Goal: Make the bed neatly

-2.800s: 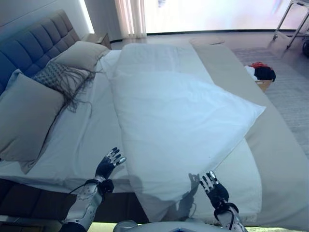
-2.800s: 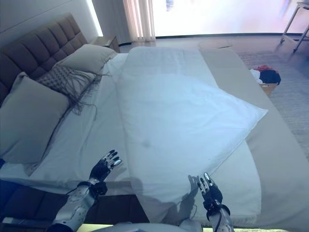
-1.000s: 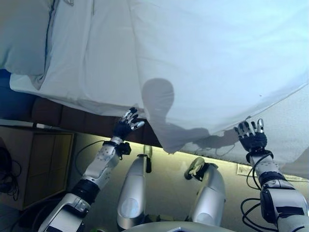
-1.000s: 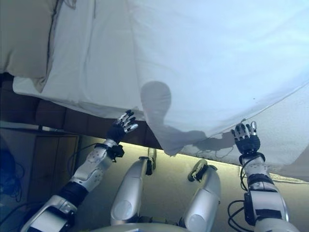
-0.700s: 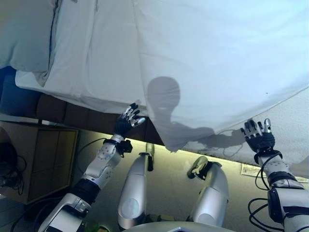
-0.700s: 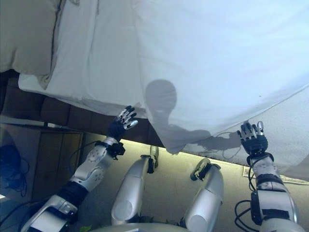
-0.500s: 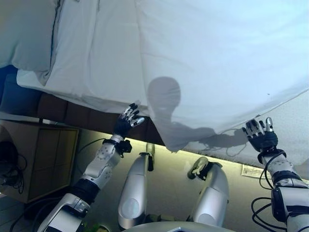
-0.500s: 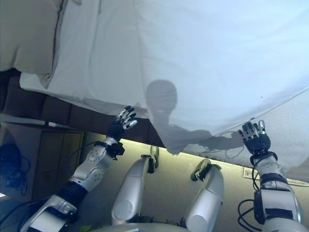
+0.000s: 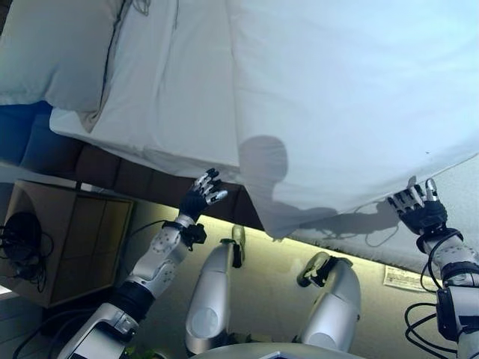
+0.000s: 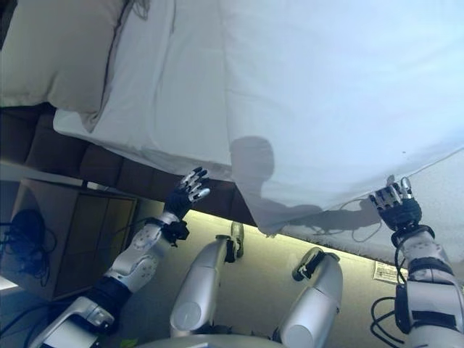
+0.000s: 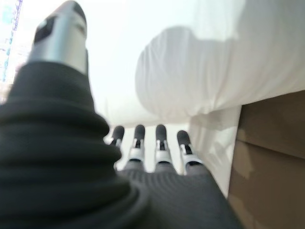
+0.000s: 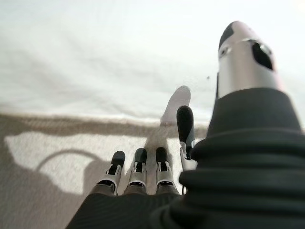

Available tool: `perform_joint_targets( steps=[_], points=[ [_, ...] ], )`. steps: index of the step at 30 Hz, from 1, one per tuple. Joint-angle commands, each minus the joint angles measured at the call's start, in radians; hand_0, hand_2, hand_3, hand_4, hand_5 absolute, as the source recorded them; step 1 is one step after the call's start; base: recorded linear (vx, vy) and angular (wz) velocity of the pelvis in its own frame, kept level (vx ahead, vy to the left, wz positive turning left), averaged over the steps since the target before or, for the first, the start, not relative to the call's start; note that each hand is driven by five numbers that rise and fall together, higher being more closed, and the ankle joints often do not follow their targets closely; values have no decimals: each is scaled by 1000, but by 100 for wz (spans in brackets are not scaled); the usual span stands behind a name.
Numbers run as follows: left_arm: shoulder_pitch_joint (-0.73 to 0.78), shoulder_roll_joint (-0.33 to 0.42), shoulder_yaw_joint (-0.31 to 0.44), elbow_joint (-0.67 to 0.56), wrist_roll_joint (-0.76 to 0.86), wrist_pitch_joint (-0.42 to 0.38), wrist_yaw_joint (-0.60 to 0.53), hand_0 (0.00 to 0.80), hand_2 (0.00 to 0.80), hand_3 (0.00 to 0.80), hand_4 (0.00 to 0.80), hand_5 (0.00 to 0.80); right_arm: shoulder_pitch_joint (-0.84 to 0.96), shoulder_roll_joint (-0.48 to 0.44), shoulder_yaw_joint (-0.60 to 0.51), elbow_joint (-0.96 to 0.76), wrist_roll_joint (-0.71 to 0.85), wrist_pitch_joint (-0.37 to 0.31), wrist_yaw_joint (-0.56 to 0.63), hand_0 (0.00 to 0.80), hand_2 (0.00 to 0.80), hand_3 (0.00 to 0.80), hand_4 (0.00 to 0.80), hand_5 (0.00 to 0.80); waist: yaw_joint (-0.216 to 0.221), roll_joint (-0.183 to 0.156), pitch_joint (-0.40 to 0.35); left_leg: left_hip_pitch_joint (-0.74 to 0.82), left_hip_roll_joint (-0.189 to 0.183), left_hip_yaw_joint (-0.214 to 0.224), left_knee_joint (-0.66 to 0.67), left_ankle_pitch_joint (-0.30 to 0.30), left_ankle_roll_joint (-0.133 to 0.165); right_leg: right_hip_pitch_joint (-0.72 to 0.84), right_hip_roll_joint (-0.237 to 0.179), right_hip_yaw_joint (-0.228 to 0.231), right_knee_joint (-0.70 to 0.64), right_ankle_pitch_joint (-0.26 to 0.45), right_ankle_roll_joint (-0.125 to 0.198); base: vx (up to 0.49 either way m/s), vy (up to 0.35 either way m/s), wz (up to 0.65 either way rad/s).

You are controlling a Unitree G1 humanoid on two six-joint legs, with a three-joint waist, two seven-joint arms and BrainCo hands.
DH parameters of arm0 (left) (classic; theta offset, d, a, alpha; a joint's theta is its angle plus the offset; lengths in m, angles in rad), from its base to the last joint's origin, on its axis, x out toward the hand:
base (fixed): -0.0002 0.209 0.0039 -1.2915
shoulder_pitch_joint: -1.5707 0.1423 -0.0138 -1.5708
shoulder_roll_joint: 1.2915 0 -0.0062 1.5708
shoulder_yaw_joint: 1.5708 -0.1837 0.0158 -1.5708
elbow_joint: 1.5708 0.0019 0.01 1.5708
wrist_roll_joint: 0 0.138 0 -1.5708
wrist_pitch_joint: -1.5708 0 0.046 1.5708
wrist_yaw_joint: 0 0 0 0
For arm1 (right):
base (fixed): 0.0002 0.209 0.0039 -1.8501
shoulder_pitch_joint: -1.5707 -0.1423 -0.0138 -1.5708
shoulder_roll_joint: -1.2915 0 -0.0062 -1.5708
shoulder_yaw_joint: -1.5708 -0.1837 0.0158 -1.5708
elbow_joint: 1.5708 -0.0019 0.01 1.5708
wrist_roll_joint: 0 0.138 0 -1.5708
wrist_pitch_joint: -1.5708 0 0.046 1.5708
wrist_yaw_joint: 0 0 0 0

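Note:
A white duvet (image 9: 344, 97) covers the bed, and its lower corner hangs over the near edge. Left of it lies the bare white sheet (image 9: 172, 97), with a grey pillow (image 9: 60, 52) at the head end. My left hand (image 9: 203, 193) is open, its fingers spread just below the sheet's near edge and apart from the cloth. In the left wrist view the straight fingers (image 11: 159, 143) point at the duvet's rolled fold (image 11: 200, 81). My right hand (image 9: 420, 209) is open at the duvet's hanging hem, over the greyish bed cover (image 9: 456, 187). Its fingers (image 12: 138, 167) hold nothing.
The bed's dark padded side (image 9: 112, 168) runs below the sheet. A wooden bedside cabinet (image 9: 67, 239) stands on the floor at the left. A small paper label (image 9: 404, 278) lies on the floor near my right arm.
The camera has tipped down from the whole bed to its near edge, then shifted a little. Both hands stay open by the bed's edge; the right one has edged up to the duvet's hem.

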Motion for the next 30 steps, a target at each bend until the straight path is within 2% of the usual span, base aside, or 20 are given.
perform_joint_targets(
  steps=[1, 11, 18, 22, 26, 30],
  points=[
    [20, 19, -28, -18, -18, -43, -14, 0, 0, 0, 0, 0, -84, -23, -42, 25, 53, -17, 38, 0, 0, 0, 0, 0, 38, -18, -47, 62, 82, -55, 64, -119, 12, 2, -37, 106, -298, 371, 187, 63, -6, 5],
    [10, 19, -51, 27, -30, -59, -20, 0, 0, 0, 0, 0, -157, -43, -33, 26, 60, 1, 35, 0, 0, 0, 0, 0, 45, -13, -44, 68, 82, -65, 66, -118, 10, -12, -40, 115, -263, 370, 188, 14, -2, 3],
    [7, 10, -67, 45, -44, -80, -15, 0, 0, 0, 0, 0, -172, -30, -16, 37, 64, 27, -10, 0, 0, 0, 0, 0, 35, -3, -35, 48, 87, -60, 81, -116, 7, -49, -39, 132, -228, 363, 186, -4, 23, 8],
    [4, 5, -72, 34, -43, -89, 0, 0, 0, 0, 0, 0, -157, -7, -7, 51, 116, 36, -27, 0, 0, 0, 0, 0, 31, 1, -26, 36, 93, -57, 83, -114, 3, -67, -34, 140, -224, 367, 185, -54, 9, 0],
    [-6, -5, -79, 31, -34, -93, 14, 0, 0, 0, 0, 0, -132, 30, 6, 68, 125, 12, -35, 0, 0, 0, 0, 0, 26, 3, -19, 24, 106, -51, 87, -110, -2, -82, -32, 145, -222, 372, 187, -37, -14, 0],
    [-15, -11, -80, 14, -29, -87, 34, 0, 0, 0, 0, 0, -136, 27, 9, 80, 111, -3, -39, 0, 0, 0, 0, 0, 19, 11, -12, 13, 114, -44, 86, -107, -9, -102, -34, 151, -222, 379, 192, -42, 2, 0]
  ],
)
